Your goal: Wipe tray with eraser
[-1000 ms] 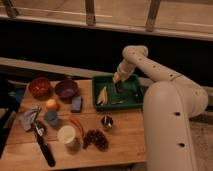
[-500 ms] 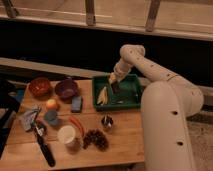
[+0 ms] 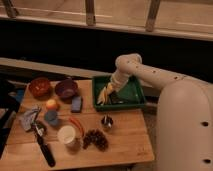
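Up over the green tray [image 3: 131, 93], the gripper [image 3: 114, 93] hangs above its left half, presumably for wiping; I cannot tell its grip. A yellow object [image 3: 103, 94] lies just beside. Since a moment ago, the arm has swung leftward.

You have one camera, up high on the near side, looking down at the whole worktop [image 3: 125, 140]. The tool [image 3: 111, 93] sits over the tray [image 3: 135, 92], at its left half.
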{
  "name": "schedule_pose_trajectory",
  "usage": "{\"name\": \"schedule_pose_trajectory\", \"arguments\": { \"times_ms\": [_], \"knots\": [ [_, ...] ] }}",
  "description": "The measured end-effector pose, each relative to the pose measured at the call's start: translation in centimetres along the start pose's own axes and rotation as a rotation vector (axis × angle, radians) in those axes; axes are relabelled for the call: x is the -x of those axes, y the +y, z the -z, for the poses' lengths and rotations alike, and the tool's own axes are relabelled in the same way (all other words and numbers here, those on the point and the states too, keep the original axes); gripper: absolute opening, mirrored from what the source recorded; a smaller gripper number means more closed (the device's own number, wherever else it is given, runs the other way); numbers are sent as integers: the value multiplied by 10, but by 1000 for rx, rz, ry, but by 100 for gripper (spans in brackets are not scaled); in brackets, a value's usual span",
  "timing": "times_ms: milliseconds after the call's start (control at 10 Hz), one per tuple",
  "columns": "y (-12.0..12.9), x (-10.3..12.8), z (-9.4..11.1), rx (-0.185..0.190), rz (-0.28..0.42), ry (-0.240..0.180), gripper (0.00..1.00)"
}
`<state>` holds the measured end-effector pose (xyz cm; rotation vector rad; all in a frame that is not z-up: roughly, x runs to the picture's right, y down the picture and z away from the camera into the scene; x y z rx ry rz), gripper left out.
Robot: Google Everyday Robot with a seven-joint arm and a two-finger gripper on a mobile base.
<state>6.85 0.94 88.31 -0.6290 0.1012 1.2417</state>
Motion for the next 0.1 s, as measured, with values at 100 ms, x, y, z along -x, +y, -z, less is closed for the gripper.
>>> {"name": "schedule_pose_trajectory", "arguments": {
  "times_ms": [100],
  "knots": [
    [0,-2,1,-2,-13,-4,0]
  ]
}}
